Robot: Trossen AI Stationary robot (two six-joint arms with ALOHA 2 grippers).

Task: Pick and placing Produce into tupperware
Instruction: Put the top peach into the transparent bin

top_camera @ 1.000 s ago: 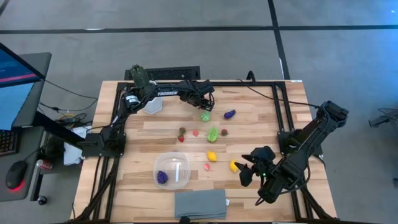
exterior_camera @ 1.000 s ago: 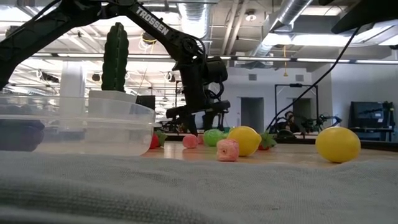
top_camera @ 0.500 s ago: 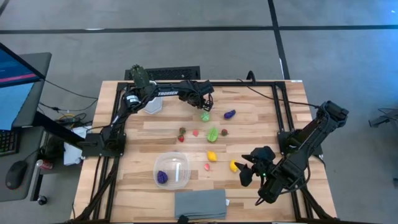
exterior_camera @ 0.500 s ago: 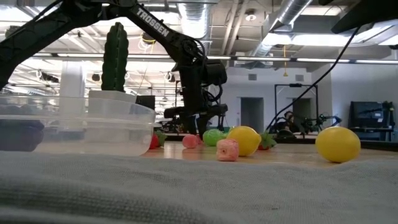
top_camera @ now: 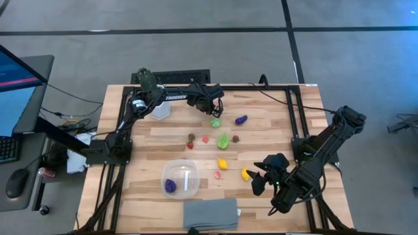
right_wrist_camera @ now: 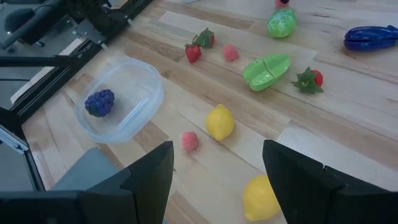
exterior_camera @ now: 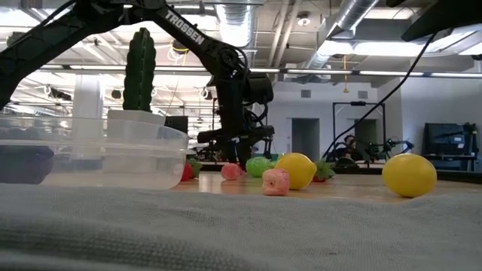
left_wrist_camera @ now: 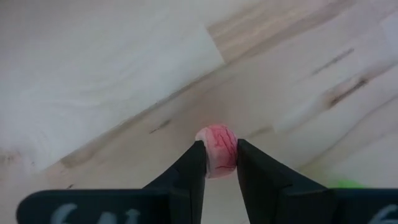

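My left gripper (top_camera: 211,113) reaches to the table's far middle, pointing steeply down, and is shut on a small pink-red produce piece (left_wrist_camera: 216,142), right beside a round green piece (top_camera: 215,121). My right gripper (top_camera: 257,179) hangs open over the near right, next to a yellow lemon (top_camera: 246,173), touching nothing. The clear tupperware (top_camera: 186,171) rests on the near middle with a purple berry (top_camera: 170,185) inside. Several more pieces lie loose between them: a purple eggplant (top_camera: 241,119), a green pod (top_camera: 223,140), a strawberry (right_wrist_camera: 194,53). My left gripper pinches the pink-red piece by its two opposite sides (left_wrist_camera: 211,155) between the two fingertips (left_wrist_camera: 194,163), coming from above and pointing steeply down. The piece sits at the fingers' free ends, close to the wooden top; whether it is lifted clear I cannot tell.
A cactus in a white pot (top_camera: 151,91) stands at the far left behind my left arm. A grey folded cloth (top_camera: 210,214) lies at the near edge. Bare wood shows at the far right and near left of the table (top_camera: 281,130).
My left gripper has stayed in place over the far middle and has shut on the pink-red piece. My right arm has kept still.
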